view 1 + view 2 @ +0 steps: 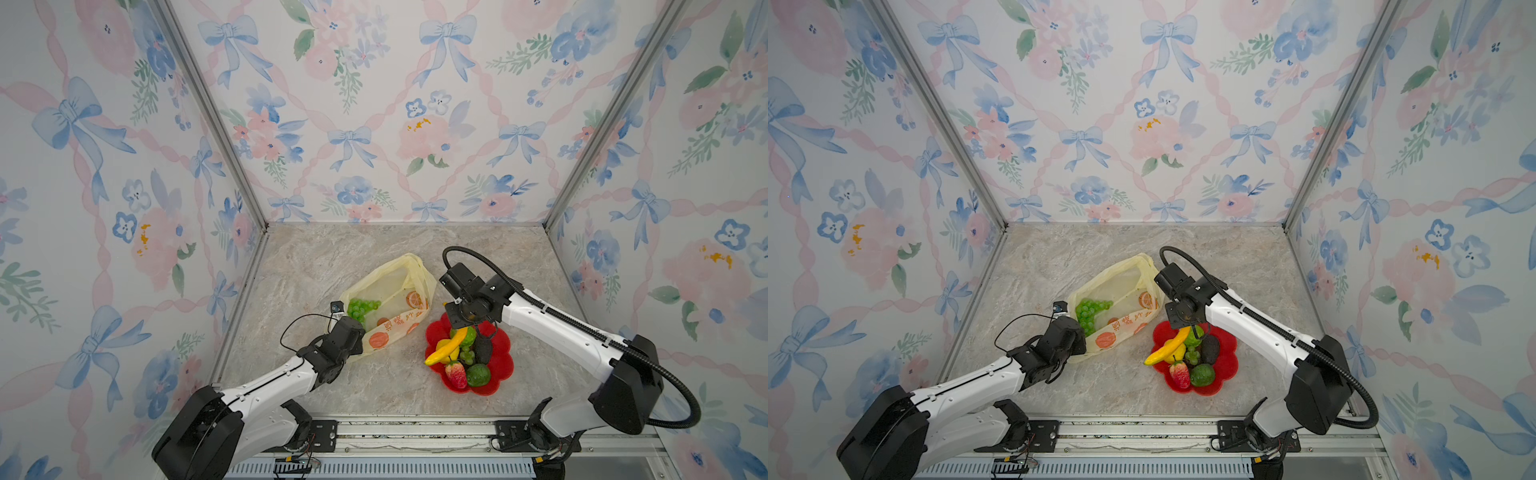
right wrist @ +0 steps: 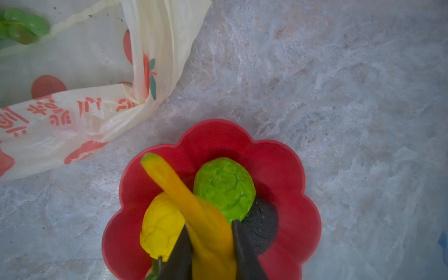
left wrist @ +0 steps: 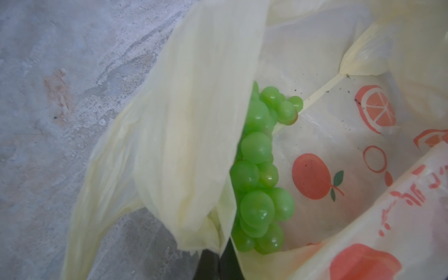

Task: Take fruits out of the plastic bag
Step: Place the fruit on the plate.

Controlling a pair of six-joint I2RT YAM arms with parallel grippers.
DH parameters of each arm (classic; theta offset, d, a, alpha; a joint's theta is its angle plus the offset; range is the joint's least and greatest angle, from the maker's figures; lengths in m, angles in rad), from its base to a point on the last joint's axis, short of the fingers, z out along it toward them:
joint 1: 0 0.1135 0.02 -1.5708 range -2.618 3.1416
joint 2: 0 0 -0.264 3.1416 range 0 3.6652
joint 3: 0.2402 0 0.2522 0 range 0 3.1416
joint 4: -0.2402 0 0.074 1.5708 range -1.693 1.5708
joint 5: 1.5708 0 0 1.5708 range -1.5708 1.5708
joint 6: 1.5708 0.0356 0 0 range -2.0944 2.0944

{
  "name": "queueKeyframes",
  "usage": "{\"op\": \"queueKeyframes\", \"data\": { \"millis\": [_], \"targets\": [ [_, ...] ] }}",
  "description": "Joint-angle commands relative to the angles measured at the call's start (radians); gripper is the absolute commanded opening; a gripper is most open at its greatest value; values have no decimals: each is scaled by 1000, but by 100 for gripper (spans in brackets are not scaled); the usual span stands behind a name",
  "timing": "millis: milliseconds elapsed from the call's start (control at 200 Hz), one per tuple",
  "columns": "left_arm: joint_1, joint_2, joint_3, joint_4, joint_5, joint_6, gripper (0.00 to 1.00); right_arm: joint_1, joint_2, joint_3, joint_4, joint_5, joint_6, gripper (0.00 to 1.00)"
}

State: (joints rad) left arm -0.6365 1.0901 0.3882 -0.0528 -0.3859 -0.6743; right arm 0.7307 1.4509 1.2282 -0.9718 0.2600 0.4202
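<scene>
The bench is a flat slab with a grey-beige marble pattern, matt and slightly mottled. The plastic bag lies slumped about the middle of it, mouth towards the left edge. It is thin, crinkly, pale yellow film that light passes through, printed with orange fruit pictures and characters.

The left hand is pressed together on a fold of the bag's rim. I judge this grip is meant to keep the limp film lifted and the mouth open, since the bag would otherwise collapse over its contents.

Just beside the bag, nearer the front edge, sits the red flower-shaped plate. It is glossy, with a scalloped rim, and serves as the drop-off.

Above it the right hand pinches the banana, a smooth, curved yellow-orange toy. It is gripped around its middle and slants down over the plate. Whether its lower tip touches anything, I cannot tell.

Inside the bag is one bunch of grapes, round, shiny and translucent green, lying against the side wall by the held fold. I judge it the last fruit to fetch.

On the plate are the green citrus and yellow citrus, both bumpy. With them are a dark rough avocado, a lime, a pitted red strawberry and a small grape cluster.
</scene>
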Motion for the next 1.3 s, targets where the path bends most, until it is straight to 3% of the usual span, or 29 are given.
{"op": "queueKeyframes", "data": {
  "millis": [0, 485, 1295],
  "targets": [
    [12, 7, 32, -11, -33, 52, 0, -23, -64, -58, -108, 42, 69, 15],
    [40, 10, 41, 9, -30, 145, 0, -55, -205, -239, -257, 71, 292, 15],
    [52, -25, 15, 34, 7, 162, 0, -41, -33, -281, -271, 201, 375, 14]
  ]
}}
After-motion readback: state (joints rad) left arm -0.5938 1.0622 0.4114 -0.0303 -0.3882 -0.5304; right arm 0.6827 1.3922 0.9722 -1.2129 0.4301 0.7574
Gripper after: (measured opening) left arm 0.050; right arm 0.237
